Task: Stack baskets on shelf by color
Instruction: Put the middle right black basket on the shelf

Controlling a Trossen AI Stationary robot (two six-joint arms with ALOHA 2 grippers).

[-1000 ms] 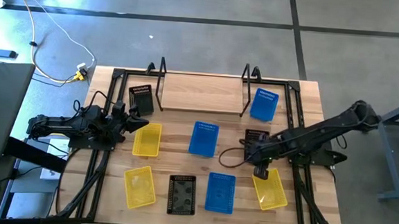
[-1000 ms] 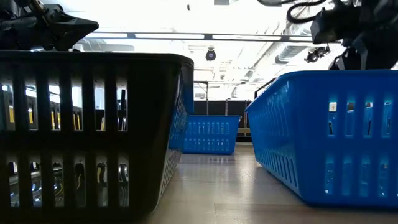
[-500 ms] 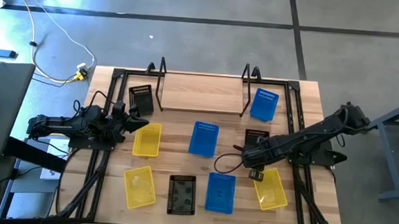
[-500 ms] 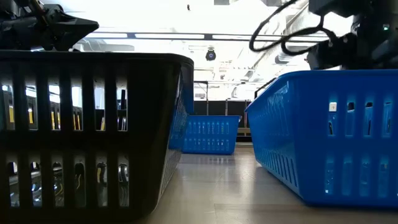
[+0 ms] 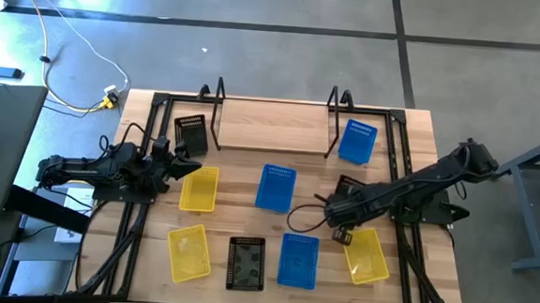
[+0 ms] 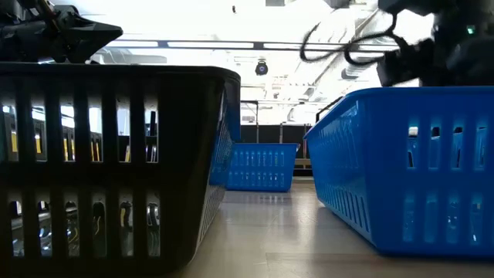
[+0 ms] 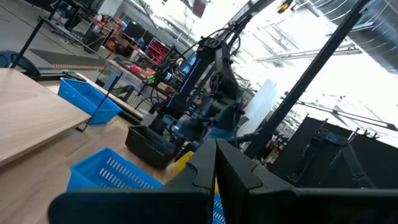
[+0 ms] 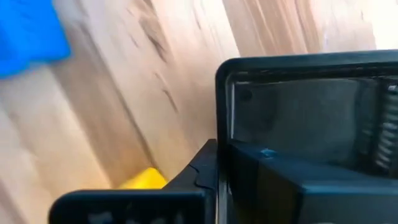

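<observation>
Barely begun, judging by the lay of things. Bare plank on the shelf point(image 5: 271, 135) at the far side of the table point(image 5: 247, 221), with not one basket on it and no stack anywhere.

All nine baskets down on the table, singly:
- far black basket point(image 5: 190, 131) just outside the shelf's left end frame
- far blue basket point(image 5: 357, 141) just outside its right end frame
- middle yellow basket point(image 5: 199, 188) and middle blue basket point(image 5: 275, 188) in front of the shelf
- right-hand black basket point(image 5: 347, 184), partly hidden under the right arm
- along the near edge, near yellow basket point(image 5: 189, 253), near black basket point(image 5: 246, 263), near blue basket point(image 5: 298, 260) and right yellow basket point(image 5: 369, 255)

Right claw point(image 5: 341, 233) at work: low over the table between the right-hand black basket and the right yellow basket, close to both. Right wrist view filled by a black basket's rim and wall (very near, seemingly tilted), so probably going for that one. This claw is together, apparently clamped on the rim.

Left claw point(image 5: 186, 166) waiting at the table's left side, just beside the far end of the middle yellow basket, drawn together on nothing as far as its wrist view shows.

Left to do, then: practically everything. Three colours to gather, three baskets apiece to nest, and each pile to set on the shelf.
</observation>
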